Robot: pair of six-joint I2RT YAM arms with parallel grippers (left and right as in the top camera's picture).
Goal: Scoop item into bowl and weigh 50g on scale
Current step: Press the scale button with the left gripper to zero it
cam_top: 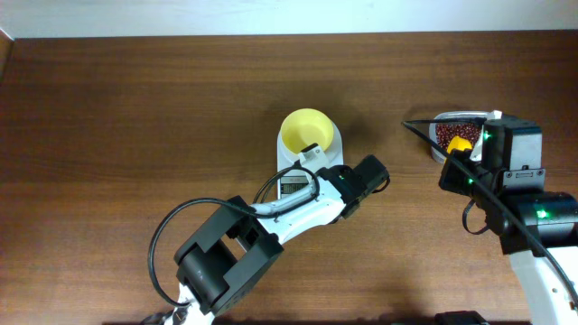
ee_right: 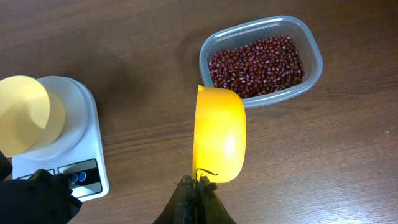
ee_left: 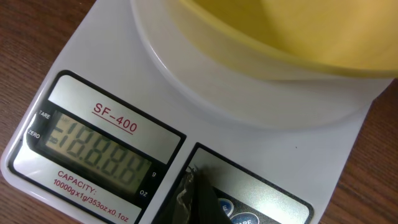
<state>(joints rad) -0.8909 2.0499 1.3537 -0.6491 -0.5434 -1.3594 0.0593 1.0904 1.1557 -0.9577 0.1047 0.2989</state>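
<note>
The pale-yellow bowl (cam_top: 305,131) stands on the white scale (cam_top: 291,161). In the left wrist view the bowl (ee_left: 280,31) is close above the scale (ee_left: 261,149), whose display (ee_left: 99,149) shows all segments lit. My left gripper (ee_left: 194,180) is shut, its tip touching the button panel beside the blue buttons. The reddish-brown beans (ee_right: 256,59) fill a clear tub (ee_right: 314,50). My right gripper (ee_right: 199,183) is shut on the handle of a yellow scoop (ee_right: 219,134), held just short of the tub; the scoop's inside is hidden. The scoop (cam_top: 460,143) shows overhead at the tub.
The clear tub (cam_top: 435,144) sits at the right of the brown wooden table, the scale and bowl (ee_right: 25,112) in the middle. My left arm (cam_top: 271,217) stretches from the front edge to the scale. The right arm's body (cam_top: 515,181) is by the tub.
</note>
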